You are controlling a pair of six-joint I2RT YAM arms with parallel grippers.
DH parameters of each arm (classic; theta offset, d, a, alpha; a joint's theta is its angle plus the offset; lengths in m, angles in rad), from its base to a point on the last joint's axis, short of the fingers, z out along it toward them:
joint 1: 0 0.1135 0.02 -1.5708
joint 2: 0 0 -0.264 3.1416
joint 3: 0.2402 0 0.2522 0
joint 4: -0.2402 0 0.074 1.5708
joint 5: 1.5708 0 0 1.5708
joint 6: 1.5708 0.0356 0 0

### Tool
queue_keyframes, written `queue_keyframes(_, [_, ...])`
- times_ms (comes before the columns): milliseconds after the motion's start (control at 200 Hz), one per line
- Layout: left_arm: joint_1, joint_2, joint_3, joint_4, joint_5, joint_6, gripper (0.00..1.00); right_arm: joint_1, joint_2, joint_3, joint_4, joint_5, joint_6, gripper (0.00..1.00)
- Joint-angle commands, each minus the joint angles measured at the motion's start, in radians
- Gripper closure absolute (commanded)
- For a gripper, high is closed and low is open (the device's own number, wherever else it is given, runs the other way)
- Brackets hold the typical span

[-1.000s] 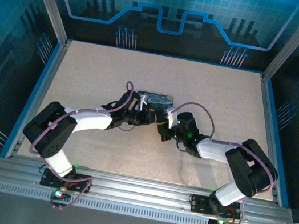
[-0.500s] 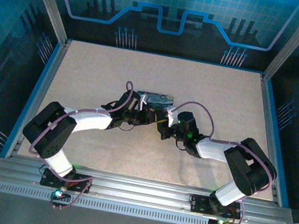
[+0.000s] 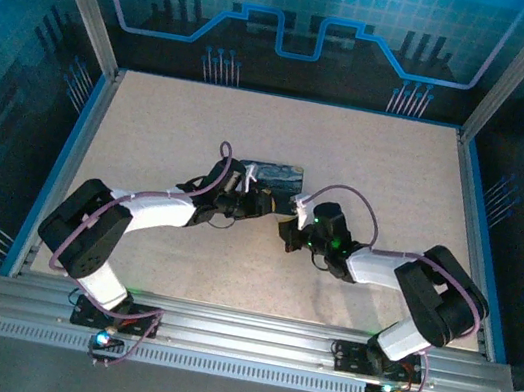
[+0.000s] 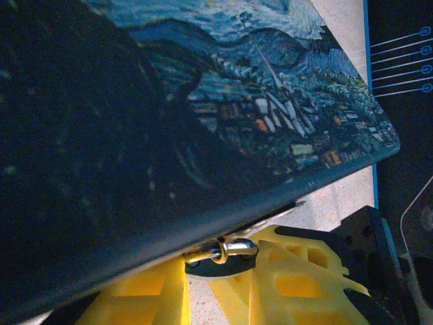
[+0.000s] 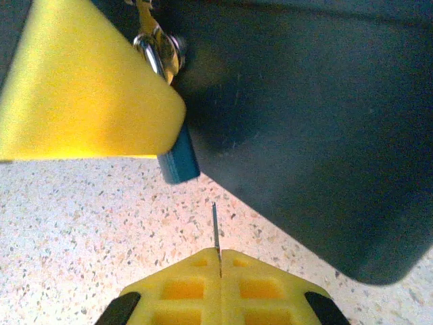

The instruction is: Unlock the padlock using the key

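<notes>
The right gripper (image 5: 220, 254) has its two yellow fingers pressed fully together. A very thin metal sliver stands up from the seam between them. This is the key (image 5: 214, 227), seen from its edge, and its tip is free in the air above the speckled table (image 5: 81, 217). The tip points toward the dark tin (image 5: 304, 122) and does not touch it.

Just beyond the key, a small blue block (image 5: 179, 159) comes out from under a yellow finger of the left gripper (image 4: 220, 261). Directly above this block is the silvery shackle of the padlock (image 5: 157, 51), close against the side of the tin. The blue block is the body of the padlock.

In the left wrist view the shiny shackle sits at the lower edge of the tin, by a small metal tab, and the left fingers are closed on the padlock's body just below it from both sides.

From above, both grippers meet at the near side of the tin, near the middle of the table.
</notes>
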Motion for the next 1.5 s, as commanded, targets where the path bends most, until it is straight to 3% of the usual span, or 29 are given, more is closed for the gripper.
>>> queue_keyframes(0, [-0.010,-0.048,0.024,0.017,-0.005,0.008,0.76,0.005,-0.038,-0.022,0.017,0.001,-0.017,1.00])
queue_keyframes(1496, [-0.010,-0.048,0.019,0.014,-0.006,0.006,0.76,0.006,0.001,0.048,0.054,-0.041,-0.020,1.00])
